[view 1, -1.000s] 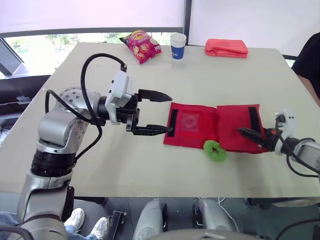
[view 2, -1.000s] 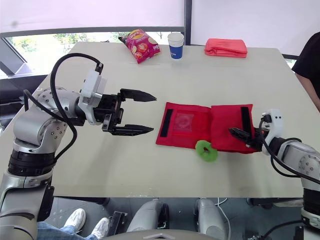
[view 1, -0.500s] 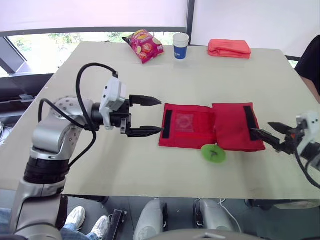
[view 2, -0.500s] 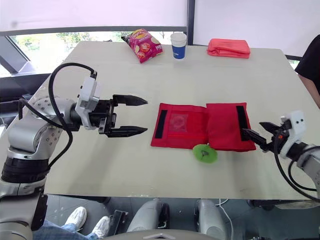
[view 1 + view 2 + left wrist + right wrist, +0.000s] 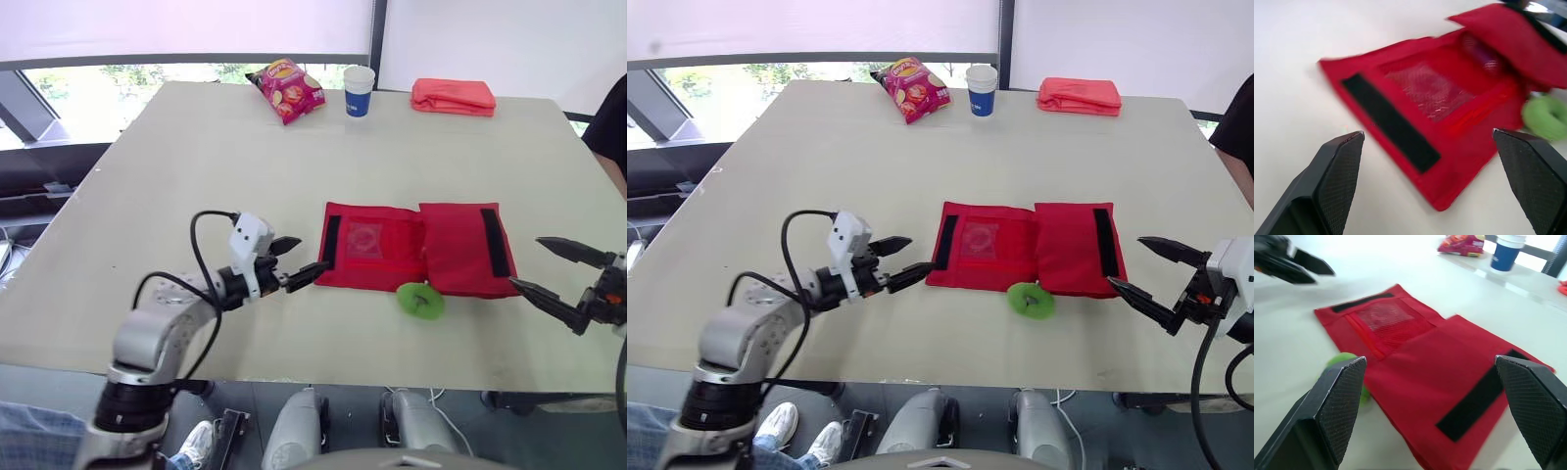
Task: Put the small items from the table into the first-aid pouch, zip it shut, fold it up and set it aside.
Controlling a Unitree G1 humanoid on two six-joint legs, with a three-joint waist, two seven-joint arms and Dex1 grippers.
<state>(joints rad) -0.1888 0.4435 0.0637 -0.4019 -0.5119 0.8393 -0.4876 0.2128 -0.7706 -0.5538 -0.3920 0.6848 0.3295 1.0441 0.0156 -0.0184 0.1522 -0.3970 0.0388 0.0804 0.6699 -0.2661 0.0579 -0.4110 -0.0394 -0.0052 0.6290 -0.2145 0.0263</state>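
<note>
The red pouch [image 5: 411, 247] lies opened flat on the table [image 5: 196, 157], right of centre and close to the near edge. Its long axis runs left to right, parallel with that edge. A black strip crosses each short end. The mesh pocket is on the left half and the plain flap on the right half. A green ring [image 5: 421, 300], possibly a roll of tape though it is too small to tell, sits on the table touching the middle of the pouch's near side.

The left claw [image 5: 313, 252] is low over the table with its fingers spread and nothing in them. It points right, along the pouch's length, with its tips just beside the left short end. The right claw [image 5: 525, 261] is also spread wide and empty. It sits just off the right short end, near the table's near right corner, and points left.

The ring therefore lies between the two claws and toward the near edge from both, with the right claw perhaps slightly nearer. Picking it up looks like the step in hand. The pocket opening seems to face the near edge, on the same side as the ring.

A chip bag [image 5: 285, 88], a cup [image 5: 359, 90] and a folded red cloth [image 5: 453, 95] stand along the far edge, well apart from the pouch.
</note>
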